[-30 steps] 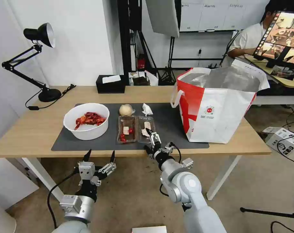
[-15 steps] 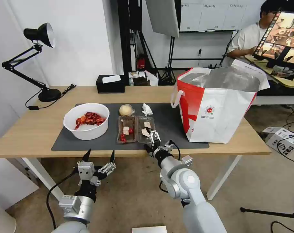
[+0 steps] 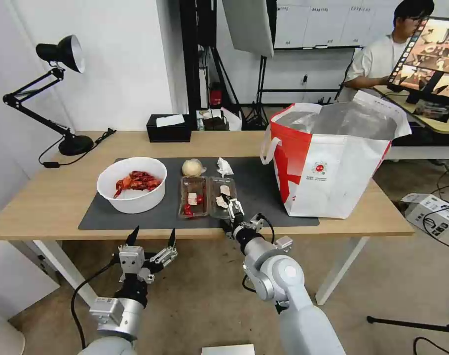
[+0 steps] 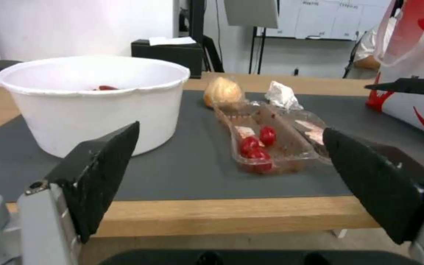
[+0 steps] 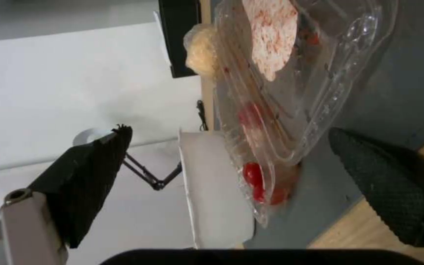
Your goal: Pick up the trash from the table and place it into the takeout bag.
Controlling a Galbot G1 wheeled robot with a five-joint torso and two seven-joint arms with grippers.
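The right hand is over the near edge of the clear tray, fingers spread, one above the tray's right half and one down at the mat; it grips nothing. In its wrist view the tray lies between the two dark fingertips, holding red scraps and a stained white piece. Just beyond the hand sit the beige lump and crumpled tissue; to its left stands the white bowl with red crayfish shells inside. To its right, close by on the table, the takeout bag stands open, its foil lining showing. Farther back are a black tissue box and a desk lamp.

The left hand is held in front of the table's front edge, above the height of the table top, fingers wide apart and empty. Its wrist view looks level across the mat: bowl ahead, tray off to the side, and the right hand's fingertip in front of the bag.
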